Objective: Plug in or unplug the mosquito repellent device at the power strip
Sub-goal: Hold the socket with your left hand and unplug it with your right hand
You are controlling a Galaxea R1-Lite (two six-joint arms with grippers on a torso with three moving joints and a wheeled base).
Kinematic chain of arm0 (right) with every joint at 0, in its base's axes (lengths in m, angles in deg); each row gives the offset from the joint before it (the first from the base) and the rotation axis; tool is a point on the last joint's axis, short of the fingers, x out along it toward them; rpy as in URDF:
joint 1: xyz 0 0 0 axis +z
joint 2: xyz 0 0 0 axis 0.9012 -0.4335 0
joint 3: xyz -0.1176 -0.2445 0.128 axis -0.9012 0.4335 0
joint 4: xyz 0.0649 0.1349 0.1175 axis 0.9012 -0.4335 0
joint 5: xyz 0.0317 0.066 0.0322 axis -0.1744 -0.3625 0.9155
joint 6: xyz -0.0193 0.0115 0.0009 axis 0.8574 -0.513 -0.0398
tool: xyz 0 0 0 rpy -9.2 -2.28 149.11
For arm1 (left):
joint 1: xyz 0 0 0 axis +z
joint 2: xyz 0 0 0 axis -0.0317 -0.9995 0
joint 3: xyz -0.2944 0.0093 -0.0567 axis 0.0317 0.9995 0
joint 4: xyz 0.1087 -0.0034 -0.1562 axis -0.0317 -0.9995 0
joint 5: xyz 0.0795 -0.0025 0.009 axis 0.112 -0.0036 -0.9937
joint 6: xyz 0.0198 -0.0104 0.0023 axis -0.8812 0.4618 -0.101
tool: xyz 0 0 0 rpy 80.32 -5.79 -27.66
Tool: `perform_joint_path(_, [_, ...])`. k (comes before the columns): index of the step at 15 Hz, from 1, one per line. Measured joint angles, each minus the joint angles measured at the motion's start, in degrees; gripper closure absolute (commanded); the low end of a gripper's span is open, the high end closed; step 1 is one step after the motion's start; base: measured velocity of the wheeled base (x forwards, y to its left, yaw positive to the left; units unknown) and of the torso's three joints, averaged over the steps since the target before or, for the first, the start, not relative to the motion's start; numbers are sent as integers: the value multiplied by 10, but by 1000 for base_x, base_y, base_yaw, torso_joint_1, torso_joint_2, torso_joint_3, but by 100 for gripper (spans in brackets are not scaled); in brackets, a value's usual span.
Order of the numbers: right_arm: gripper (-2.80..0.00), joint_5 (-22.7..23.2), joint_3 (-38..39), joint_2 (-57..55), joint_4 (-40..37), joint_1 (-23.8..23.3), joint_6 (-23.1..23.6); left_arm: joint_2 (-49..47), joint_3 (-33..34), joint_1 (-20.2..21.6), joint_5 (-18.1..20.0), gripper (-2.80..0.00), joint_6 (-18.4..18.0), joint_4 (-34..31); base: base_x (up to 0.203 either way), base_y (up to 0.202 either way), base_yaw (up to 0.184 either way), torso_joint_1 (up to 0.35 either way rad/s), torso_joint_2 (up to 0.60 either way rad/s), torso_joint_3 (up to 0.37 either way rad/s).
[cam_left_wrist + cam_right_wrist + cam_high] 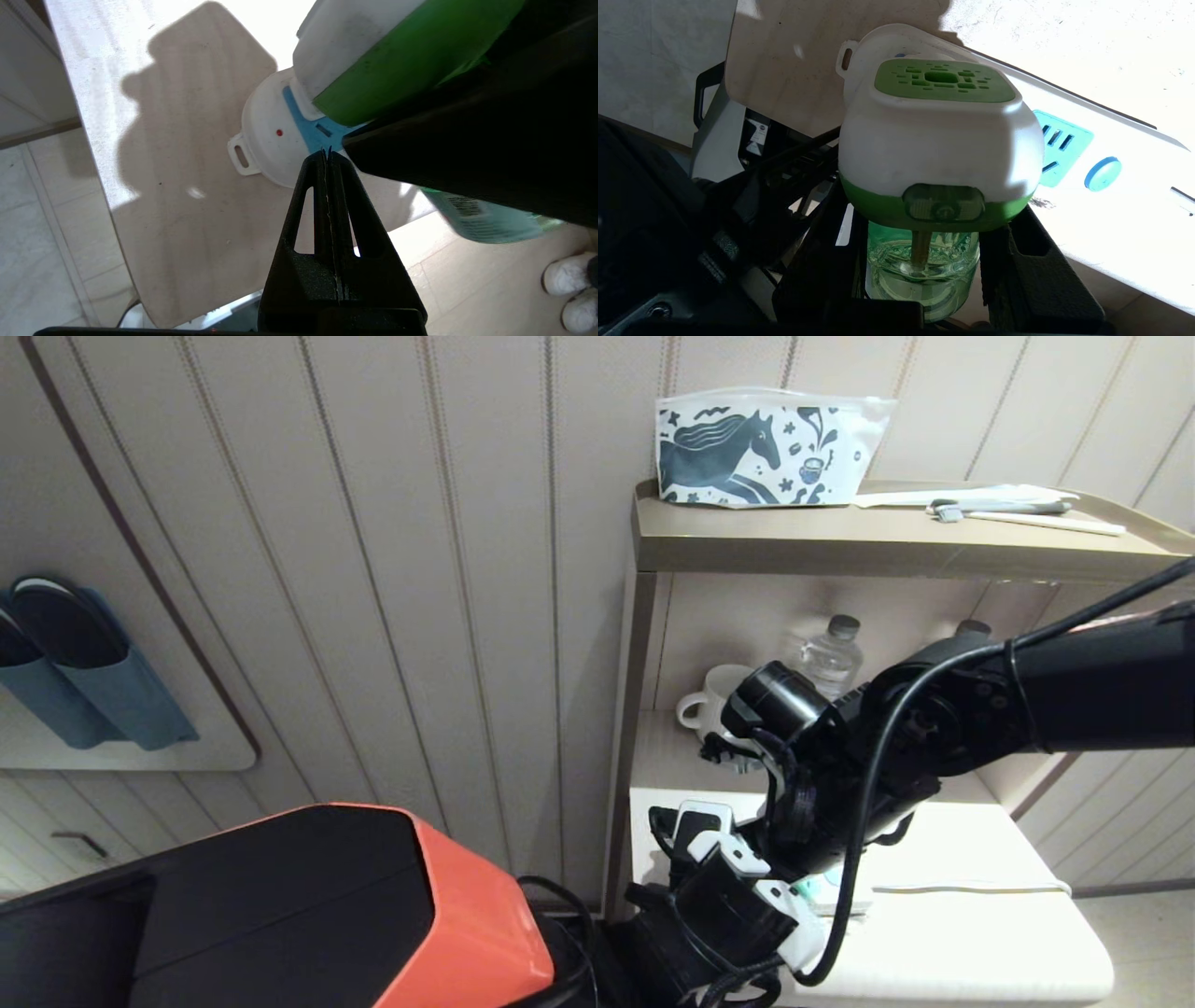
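The mosquito repellent device (943, 135) has a white head with a green top patch and a clear green bottle (924, 275). My right gripper (929, 242) is shut on that bottle, one black finger on each side. The device's head lies against the rounded end of the white power strip (1111, 154), beside a free light-blue socket face (1059, 144); its prongs are hidden. My left gripper (327, 153) is shut and empty, its tip just short of the power strip's end (266, 135) and under the device (373, 51). In the head view both arms (934, 728) cover the spot.
The strip lies on a low pale table (980, 952) with its thin cord (971, 889). Behind stands a shelf unit (840, 537) holding a mug (709, 705), a water bottle (831, 658) and a printed pouch (766, 448). A person's white shoes (567, 280) stand on the floor.
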State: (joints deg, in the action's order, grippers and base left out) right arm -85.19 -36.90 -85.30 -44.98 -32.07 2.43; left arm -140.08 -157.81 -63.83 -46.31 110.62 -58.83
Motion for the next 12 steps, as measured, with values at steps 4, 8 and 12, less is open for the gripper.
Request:
perform_joint_path(4, [0, 0, 2, -2, 0, 0, 0, -19, -7, 0, -35, 0, -2, 8, 0, 0, 0, 0, 0, 0])
perform_joint_path(8, [0, 1, 4, -2, 0, -3, 0, -23, -10, 3, -40, 0, -3, 4, 0, 0, 0, 0, 0, 0])
perform_joint_path(12, [0, 0, 0, 0, -1, -4, 0, -25, -5, 3, -40, 0, -4, 3, 0, 0, 0, 0, 0, 0])
